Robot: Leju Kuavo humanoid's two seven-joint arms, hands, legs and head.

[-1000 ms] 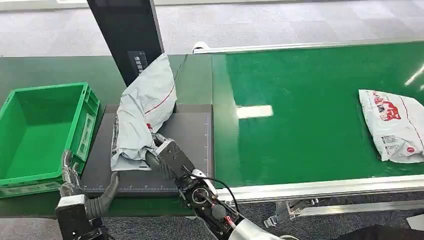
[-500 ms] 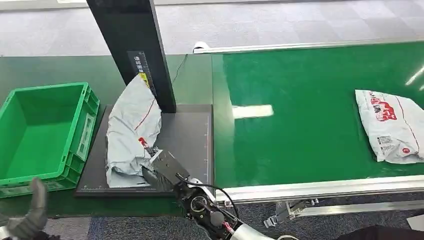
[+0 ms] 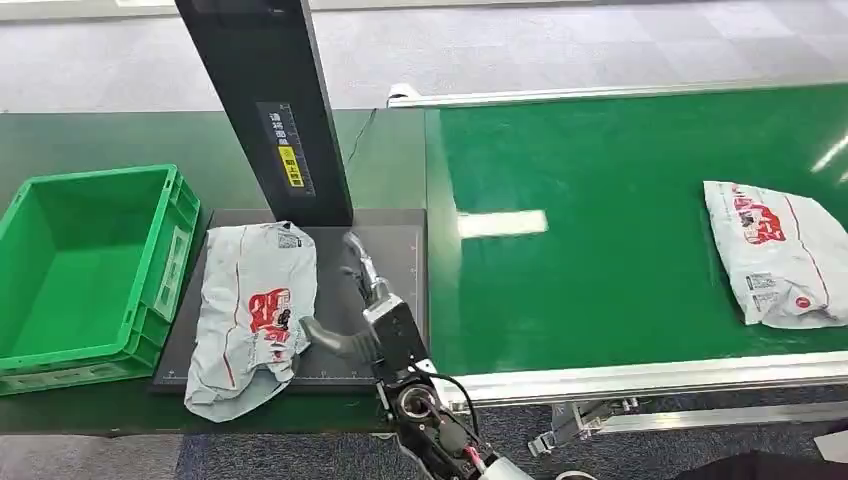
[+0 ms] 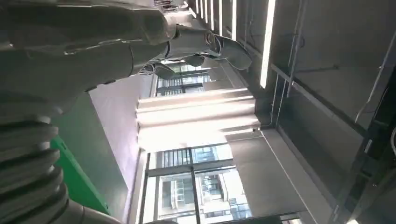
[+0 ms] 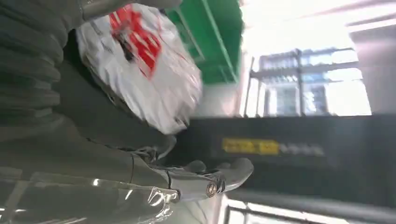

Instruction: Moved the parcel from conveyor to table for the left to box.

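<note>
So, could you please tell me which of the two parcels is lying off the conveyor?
The parcel on the dark mat, beside the green crate; the other parcel lies on the green belt.

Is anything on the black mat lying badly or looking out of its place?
Yes. The grey parcel lies crumpled on the black mat, and its near end hangs over the mat's front edge onto the green table. The right hand is beside it, fingers spread, holding nothing. The second parcel lies flat on the conveyor.
</note>
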